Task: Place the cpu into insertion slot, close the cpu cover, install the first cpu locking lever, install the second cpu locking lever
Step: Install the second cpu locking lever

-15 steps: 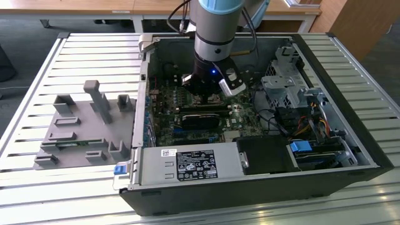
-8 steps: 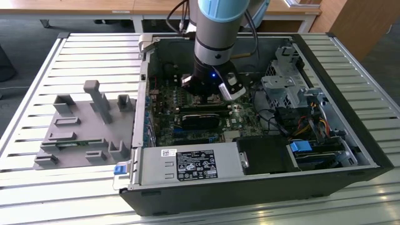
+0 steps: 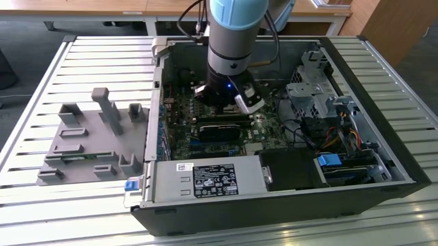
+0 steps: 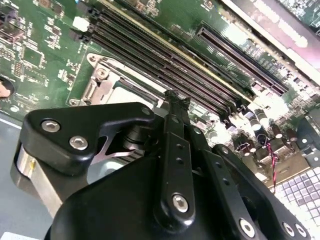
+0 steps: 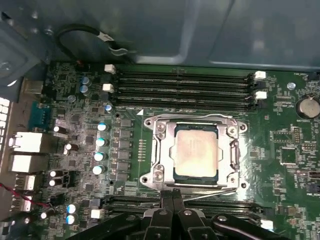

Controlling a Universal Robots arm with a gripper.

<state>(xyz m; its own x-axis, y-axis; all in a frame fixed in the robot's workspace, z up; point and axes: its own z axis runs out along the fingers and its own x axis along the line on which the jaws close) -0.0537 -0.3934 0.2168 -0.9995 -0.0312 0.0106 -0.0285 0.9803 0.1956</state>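
Two fingers of the tool (image 5: 172,197) pressed together, holding nothing, beside the cpu cover (image 5: 196,122) over the cpu (image 5: 196,152).

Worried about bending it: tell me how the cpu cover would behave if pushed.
The cpu cover looks like thin sheet metal framing the cpu, so it is probably light and stiff along its edges, yet could flex if pressed unevenly. Its shiny surface may be slippery under the gripper.
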